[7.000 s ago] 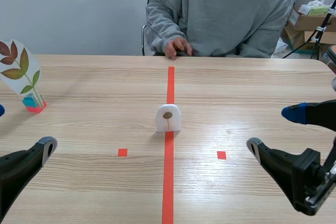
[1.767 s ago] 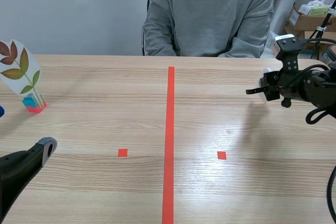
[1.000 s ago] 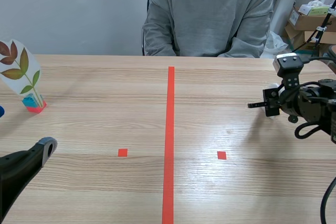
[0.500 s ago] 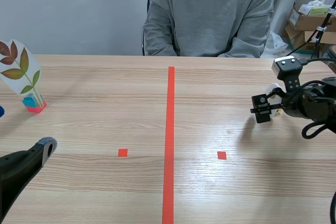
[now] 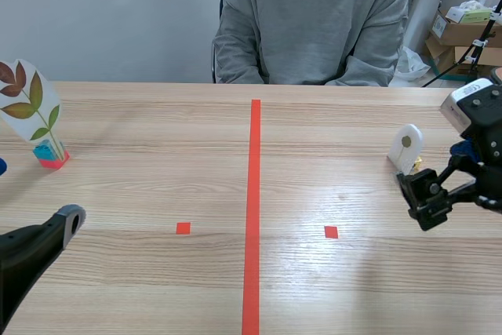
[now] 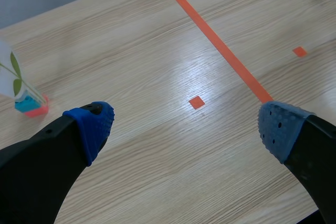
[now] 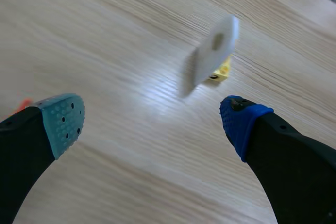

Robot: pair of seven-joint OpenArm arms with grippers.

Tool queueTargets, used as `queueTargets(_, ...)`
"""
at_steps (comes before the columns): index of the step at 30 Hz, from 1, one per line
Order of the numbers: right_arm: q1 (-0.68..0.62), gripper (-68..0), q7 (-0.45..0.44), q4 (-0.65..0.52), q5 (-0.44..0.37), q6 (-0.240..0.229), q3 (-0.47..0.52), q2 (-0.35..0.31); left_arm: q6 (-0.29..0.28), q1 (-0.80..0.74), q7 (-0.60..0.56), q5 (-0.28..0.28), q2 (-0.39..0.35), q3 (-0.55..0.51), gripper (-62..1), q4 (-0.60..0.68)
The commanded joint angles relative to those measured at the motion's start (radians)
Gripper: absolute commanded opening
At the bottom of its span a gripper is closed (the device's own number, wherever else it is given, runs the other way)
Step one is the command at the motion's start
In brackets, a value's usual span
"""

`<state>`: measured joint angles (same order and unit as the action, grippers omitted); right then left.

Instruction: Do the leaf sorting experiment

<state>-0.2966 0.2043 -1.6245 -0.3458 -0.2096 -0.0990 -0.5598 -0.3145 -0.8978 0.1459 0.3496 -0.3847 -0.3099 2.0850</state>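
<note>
A small white card (image 5: 405, 145) printed with one brown leaf stands on a yellow base at the table's right side. In the right wrist view the same card (image 7: 212, 51) stands just ahead of my right gripper (image 7: 152, 124), apart from both pads. My right gripper (image 5: 439, 180) is open and holds nothing, a little nearer than the card. At the far left, a taller card with several coloured leaves (image 5: 27, 103) stands on a blue and red base (image 6: 31, 106). My left gripper (image 6: 186, 129) is open and empty, raised well above the table at the near left (image 5: 31, 198).
A person in a grey sweatshirt (image 5: 314, 21) sits across the table, hands out of sight. An orange-red tape line (image 5: 252, 209) runs down the middle, with a small square on either side. Cardboard boxes (image 5: 463, 33) stand beyond the table's far right corner.
The right gripper carried the small white card from the middle to the right side, set it down, opened and pulled back toward the near edge. The left arm has not moved.
</note>
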Motion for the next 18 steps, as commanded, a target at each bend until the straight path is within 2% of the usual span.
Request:
queueTargets(1, -0.048, -14.8, -0.025, -0.055, -0.006, -0.007, 0.03, -0.004, 0.002, 0.003, -0.014, 0.013, 0.007, 0.001, -2.2, 0.005)
queueTargets(4, -0.184, -14.8, -0.034, -0.217, -0.006, -0.03, 0.068, 0.004, 0.002, 0.003, -0.014, 0.013, 0.007, 0.001, -2.2, 0.005)
queueTargets(6, -0.262, -14.8, -0.052, -0.296, -0.006, -0.053, 0.085, 0.004, 0.002, 0.003, -0.014, 0.013, 0.007, 0.001, -2.2, 0.005)
queueTargets(8, -0.33, -14.8, -0.075, -0.356, -0.006, -0.056, 0.102, 0.004, 0.002, 0.003, -0.014, 0.013, 0.007, 0.001, -2.2, 0.005)
queueTargets(12, -0.413, -14.8, -0.114, -0.402, -0.02, -0.135, 0.143, 0.012, 0.002, 0.004, -0.014, 0.013, 0.007, 0.001, -2.2, 0.0)
queueTargets(15, -0.445, -14.8, -0.125, -0.403, -0.067, -0.207, 0.181, 0.033, 0.002, 0.012, -0.014, 0.013, 0.007, 0.001, -2.2, -0.017)
queueTargets(18, -0.455, -14.8, -0.131, -0.403, -0.098, -0.241, 0.222, 0.062, 0.002, 0.02, -0.014, 0.013, 0.007, 0.001, -2.2, -0.036)
